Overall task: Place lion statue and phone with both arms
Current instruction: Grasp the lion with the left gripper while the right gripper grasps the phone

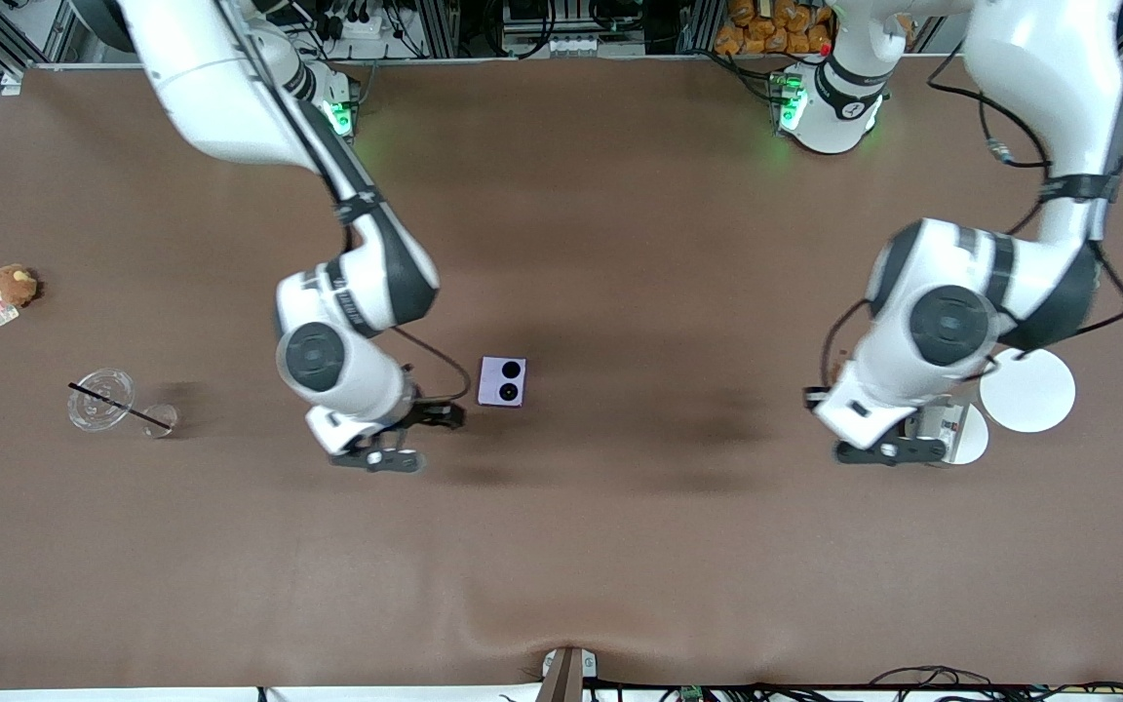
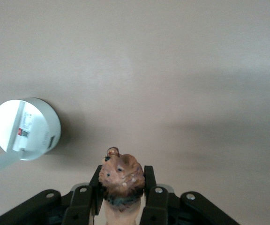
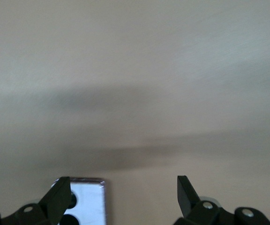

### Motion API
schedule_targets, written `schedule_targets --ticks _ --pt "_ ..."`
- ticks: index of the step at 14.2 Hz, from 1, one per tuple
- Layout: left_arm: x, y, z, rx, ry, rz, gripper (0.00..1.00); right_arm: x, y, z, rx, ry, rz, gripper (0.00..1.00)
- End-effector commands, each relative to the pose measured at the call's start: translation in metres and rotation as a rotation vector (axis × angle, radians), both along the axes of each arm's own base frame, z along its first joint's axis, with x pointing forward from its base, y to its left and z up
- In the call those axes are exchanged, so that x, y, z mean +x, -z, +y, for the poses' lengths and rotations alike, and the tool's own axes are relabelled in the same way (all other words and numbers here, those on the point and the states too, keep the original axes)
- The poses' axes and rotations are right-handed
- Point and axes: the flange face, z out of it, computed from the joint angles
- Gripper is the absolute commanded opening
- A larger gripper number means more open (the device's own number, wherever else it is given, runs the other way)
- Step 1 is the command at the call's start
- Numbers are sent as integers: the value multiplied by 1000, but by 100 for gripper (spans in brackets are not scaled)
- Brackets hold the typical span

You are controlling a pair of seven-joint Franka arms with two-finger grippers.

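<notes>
The lion statue (image 2: 121, 174), a small reddish-brown figurine, sits head-out between the fingers of my left gripper (image 2: 123, 183), which is shut on it. In the front view my left gripper (image 1: 889, 450) hangs over the table beside two white round discs, and the arm hides the lion. The pale lilac phone (image 1: 502, 381) lies flat mid-table with its two black camera circles up. My right gripper (image 1: 384, 456) is open and empty, well above the table, to the side of the phone. In the right wrist view the phone (image 3: 89, 201) shows next to one fingertip of my right gripper (image 3: 121, 194).
A large white disc (image 1: 1027, 390) and a smaller white round container (image 1: 967, 435) with a label (image 2: 26, 129) lie at the left arm's end. A brown plush with a tag (image 1: 13, 285), a clear lid with a straw (image 1: 101, 398) and a small clear cup (image 1: 160, 419) lie at the right arm's end.
</notes>
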Motion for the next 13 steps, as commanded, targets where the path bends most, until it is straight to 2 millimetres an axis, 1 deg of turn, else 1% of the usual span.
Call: schedule_targets --ticks 1,2,3,4,5,7,9,10,12,13 --pt "-3 26 20 -33 38 -17 0 -12 4 32 -9 -45 -4 100" --pt "-1 36 34 -50 75 -43 0 -15 13 35 -18 -60 4 100" --pt "-1 46 39 -62 105 -57 0 -18 21 42 -25 -75 0 100" --pt "2 57 60 -68 101 -60 0 -23 31 51 -27 -91 -6 100" --pt "3 68 70 -77 113 -63 0 -25 39 56 -26 -99 -10 100" --pt "2 88 72 -97 122 -81 0 -29 50 62 -26 -106 -10 100" --pt "-2 110 80 -112 112 -83 0 -35 55 72 -19 -109 -17 100" --pt "-3 118 83 -118 109 -89 0 -40 57 79 -17 -115 -12 100" --pt "-5 132 88 -129 103 -97 0 -45 63 82 -22 -89 0 100" --pt "-4 133 93 -130 95 -100 0 -46 64 83 -24 -61 4 100"
